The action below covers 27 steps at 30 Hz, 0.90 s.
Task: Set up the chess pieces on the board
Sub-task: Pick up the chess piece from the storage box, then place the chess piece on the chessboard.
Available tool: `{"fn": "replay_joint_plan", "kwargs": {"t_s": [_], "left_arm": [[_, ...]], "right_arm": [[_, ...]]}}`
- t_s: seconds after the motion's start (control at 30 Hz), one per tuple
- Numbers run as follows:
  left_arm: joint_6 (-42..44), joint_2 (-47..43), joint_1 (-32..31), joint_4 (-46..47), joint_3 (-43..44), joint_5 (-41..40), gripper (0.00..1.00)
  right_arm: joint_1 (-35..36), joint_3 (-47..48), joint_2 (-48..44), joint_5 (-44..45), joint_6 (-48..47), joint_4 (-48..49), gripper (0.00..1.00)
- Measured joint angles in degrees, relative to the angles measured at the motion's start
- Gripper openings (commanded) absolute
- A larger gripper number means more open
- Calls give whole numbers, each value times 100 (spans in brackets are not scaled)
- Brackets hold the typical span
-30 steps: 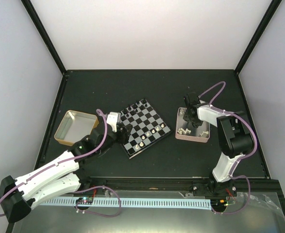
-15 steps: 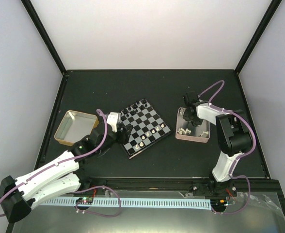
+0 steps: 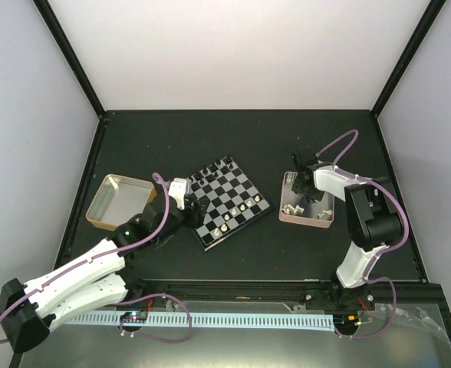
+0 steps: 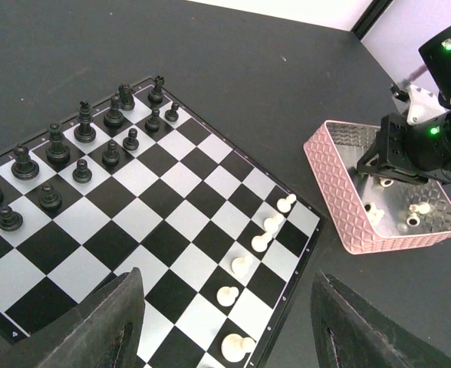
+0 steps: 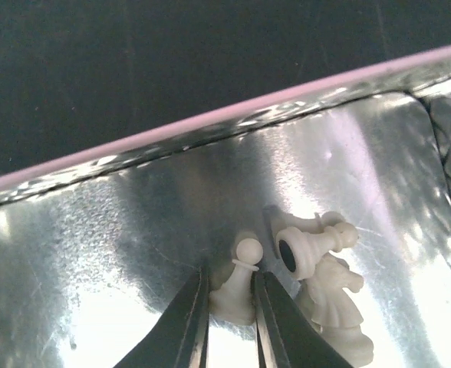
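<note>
The board [image 3: 233,192] lies at the table's middle, turned at an angle. Black chess pieces [image 4: 83,130] fill its far-left rows, and a line of white pawns [image 4: 260,241] runs along its right edge. My left gripper [image 4: 225,280] hangs open over the board's near corner with nothing in it; from above it [image 3: 185,192] is at the board's left edge. My right gripper [image 5: 231,274] is down in the pink tray [image 3: 306,217], its fingers shut on the base of a white pawn [image 5: 246,251]. A toppled white piece [image 5: 317,245] and a white knight [image 5: 337,295] lie just right of it.
A shiny metal tin [image 3: 118,201] stands left of the board, beside the left arm. The tray's pink rim [image 5: 210,123] runs just beyond the right fingers. A few more white pieces [image 4: 413,215] lie on the tray floor.
The right wrist has shifted slightly over the pink tray and dipped into it. The left arm and the board have not moved.
</note>
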Motion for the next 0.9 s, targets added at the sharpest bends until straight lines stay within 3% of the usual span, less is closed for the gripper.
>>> {"fn": "replay_joint_plan", "kwargs": {"t_s": [0.3,0.5,0.7,0.9], "left_arm": [[-15,-63,2,4,-2,74,62],[-138,-55,70,4,20,476,64],[-605,328,461,-13,625,1567,67],[-1147,551,804,251,1049,2920,71]], "right_arm": [[-11,-299,-363,-212,-111,79,11],[-15,-1016,-1821,-1272,-675,713,11],[79,-1707,-3329,-4210,-1309,2291,12],[647,-1956,-3698,-6363,-1357,3648,12]]}}
